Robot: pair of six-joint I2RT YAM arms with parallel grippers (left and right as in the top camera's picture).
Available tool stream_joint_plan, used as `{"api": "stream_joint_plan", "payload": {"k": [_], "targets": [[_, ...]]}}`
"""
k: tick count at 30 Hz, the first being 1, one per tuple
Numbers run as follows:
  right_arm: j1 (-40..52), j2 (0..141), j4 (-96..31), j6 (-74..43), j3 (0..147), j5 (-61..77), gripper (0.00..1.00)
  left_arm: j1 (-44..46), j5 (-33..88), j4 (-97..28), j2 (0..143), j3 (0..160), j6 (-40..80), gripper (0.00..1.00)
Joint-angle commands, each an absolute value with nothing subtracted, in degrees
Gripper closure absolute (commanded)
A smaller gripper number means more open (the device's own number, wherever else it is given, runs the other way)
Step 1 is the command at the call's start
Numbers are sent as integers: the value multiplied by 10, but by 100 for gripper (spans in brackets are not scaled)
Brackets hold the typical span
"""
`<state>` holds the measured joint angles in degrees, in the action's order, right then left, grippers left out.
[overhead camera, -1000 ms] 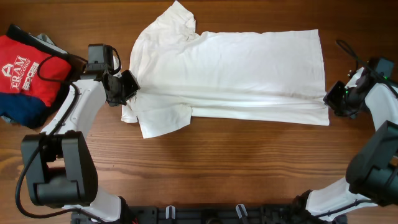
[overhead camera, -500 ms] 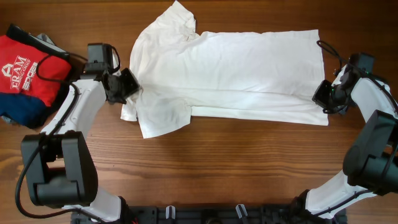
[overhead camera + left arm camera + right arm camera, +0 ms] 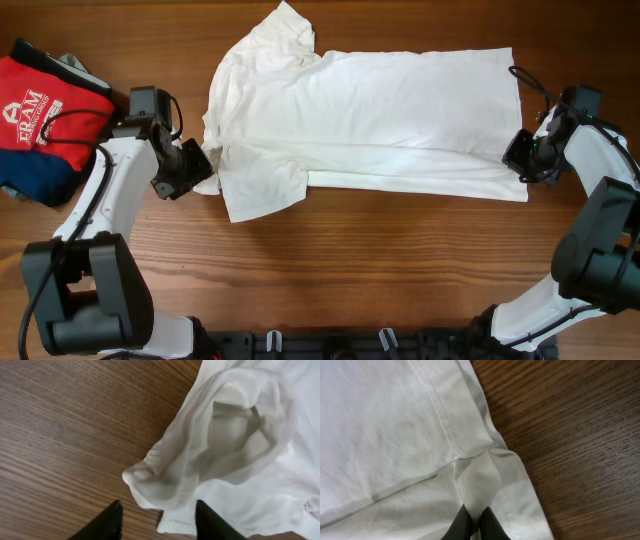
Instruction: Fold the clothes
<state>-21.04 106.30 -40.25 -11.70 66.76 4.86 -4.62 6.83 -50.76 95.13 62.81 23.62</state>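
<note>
- Shirt lies flat across the far middle of the table, collar end left, hem right, near long edge folded over onto the body.
- Left gripper has just let go. Its fingers now stand apart and empty, and it has backed toward the near left, off the collar end.
- In the left wrist view the bunched collar fabric sits just ahead of the open gripper, not between the fingers.
- Right gripper is still at the near hem corner. It stays clenched on a pinch of hem fabric.
- Red garment and navy garment are stacked far left, untouched.
- Judgement: the first lengthwise fold is placed, and the left arm is free to regrasp.
</note>
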Motion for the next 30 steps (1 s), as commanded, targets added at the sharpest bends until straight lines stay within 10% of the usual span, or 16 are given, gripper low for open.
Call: {"api": "stream_joint_plan", "payload": {"k": [1,7,11,30], "targets": [[-209,1076,-406,-120,661,39,96,-46,65,-482,958,590,229,48],[-209,1076,-406,-120,661,39,96,-46,65,-413,959,548,228,54],[-209,1077,-407,-120,661,39,95,-46,27,-391,959,548,227,96],[-209,1076,-405,-120,661,39,96,-46,-185,-300,954,555,227,92]]}}
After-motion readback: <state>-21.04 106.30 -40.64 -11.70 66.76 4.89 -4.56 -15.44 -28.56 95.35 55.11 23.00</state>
